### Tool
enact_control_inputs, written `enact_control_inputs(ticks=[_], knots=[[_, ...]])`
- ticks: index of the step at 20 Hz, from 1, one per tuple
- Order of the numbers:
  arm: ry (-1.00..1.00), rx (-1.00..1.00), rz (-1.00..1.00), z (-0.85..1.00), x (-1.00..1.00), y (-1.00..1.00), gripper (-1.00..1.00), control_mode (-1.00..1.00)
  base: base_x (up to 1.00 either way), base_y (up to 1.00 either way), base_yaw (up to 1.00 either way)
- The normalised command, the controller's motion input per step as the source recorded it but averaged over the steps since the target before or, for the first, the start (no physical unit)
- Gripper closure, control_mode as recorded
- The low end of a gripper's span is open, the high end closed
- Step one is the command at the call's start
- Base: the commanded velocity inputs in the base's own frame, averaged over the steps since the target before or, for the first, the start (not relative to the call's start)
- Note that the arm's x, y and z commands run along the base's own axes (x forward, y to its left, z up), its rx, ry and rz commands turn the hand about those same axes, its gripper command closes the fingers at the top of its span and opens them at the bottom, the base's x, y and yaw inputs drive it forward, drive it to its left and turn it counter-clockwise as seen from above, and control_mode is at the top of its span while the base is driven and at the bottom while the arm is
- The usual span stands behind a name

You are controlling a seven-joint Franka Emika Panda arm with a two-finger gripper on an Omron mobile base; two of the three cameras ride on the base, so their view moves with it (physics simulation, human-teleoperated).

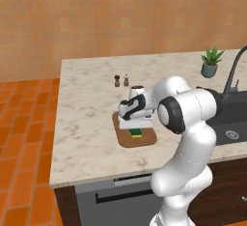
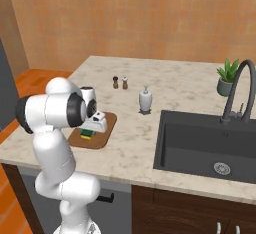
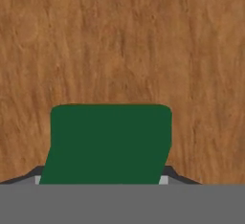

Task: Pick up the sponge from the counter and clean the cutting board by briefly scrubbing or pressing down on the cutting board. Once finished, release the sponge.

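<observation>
Left base view: the gripper (image 1: 136, 129) presses the sponge (image 1: 136, 133) onto the cutting board (image 1: 144, 139), near the bench (image 1: 87, 123) front edge. Right base view: sponge (image 2: 88, 134) on the board (image 2: 105, 128), salt and pepper shakers (image 2: 120, 82) at 1 o'clock. Hand view: the green sponge (image 3: 110, 141) lies at 6 o'clock on the board (image 3: 119, 41), fingers clenched on its sides.

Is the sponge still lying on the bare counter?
No, the sponge sits on the cutting board under the gripper.

green-topped sponge (image 3: 110, 144) flat on brown cutting board (image 3: 119, 41)
</observation>
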Motion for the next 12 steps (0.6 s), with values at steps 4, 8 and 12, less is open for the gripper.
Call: enact_control_inputs(ticks=[4, 8, 12], knots=[[0.0, -0.06, 0.14, -0.84, -1.0, -0.05, 1.0, -1.0, 0.0, 0.0, 0.0], [0.02, -0.09, 0.16, -0.85, -1.0, -0.01, 1.0, -1.0, 0.0, 0.0, 0.0], [0.03, -0.01, 0.16, -0.57, -1.0, -0.13, 1.0, -1.0, 0.0, 0.0, 0.0]])
